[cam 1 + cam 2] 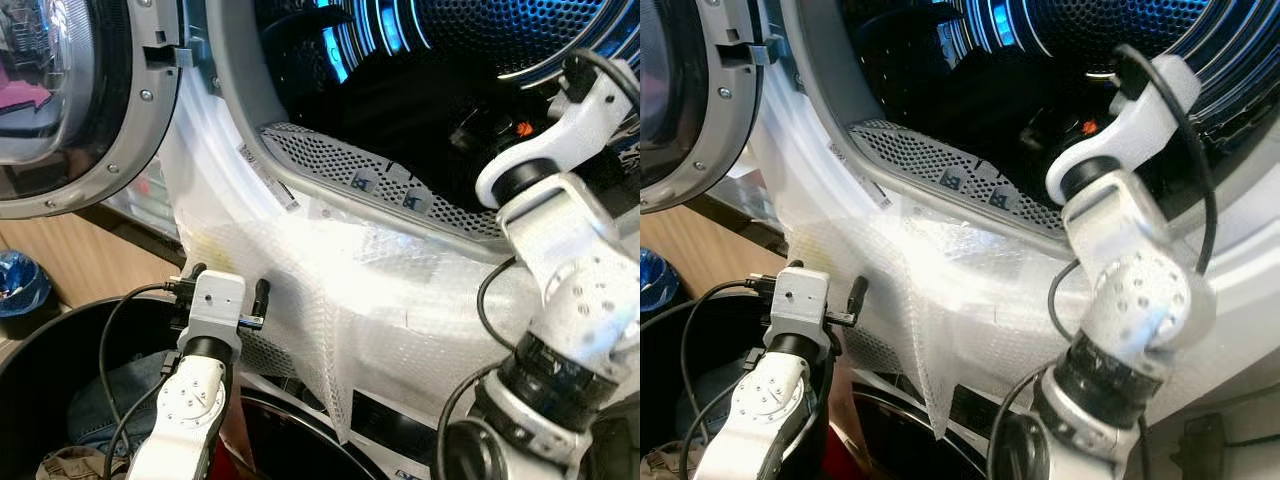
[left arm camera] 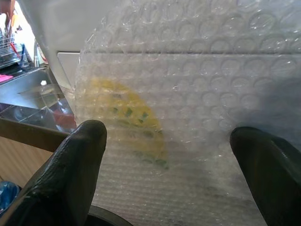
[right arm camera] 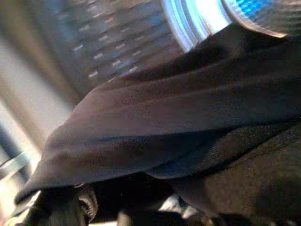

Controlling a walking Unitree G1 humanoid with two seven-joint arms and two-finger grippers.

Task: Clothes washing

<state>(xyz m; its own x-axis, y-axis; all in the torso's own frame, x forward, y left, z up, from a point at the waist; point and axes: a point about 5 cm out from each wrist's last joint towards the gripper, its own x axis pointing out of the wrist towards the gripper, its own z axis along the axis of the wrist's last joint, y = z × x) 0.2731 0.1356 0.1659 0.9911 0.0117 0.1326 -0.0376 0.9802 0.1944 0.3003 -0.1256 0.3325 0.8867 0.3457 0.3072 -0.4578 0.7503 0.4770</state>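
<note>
Two silver arms, one low and waiting, one reaching forward.

The silver left arm (image 1: 190,400) is rising from below with its wrist turned upward, and the left gripper of two long black fingers (image 1: 228,285) is pointing up and forward, its fingers (image 2: 70,174) standing well apart with nothing between them. The silver right arm (image 1: 570,290) is bending at the wrist and stretching up and forward, its far end passing into shadow.
</note>
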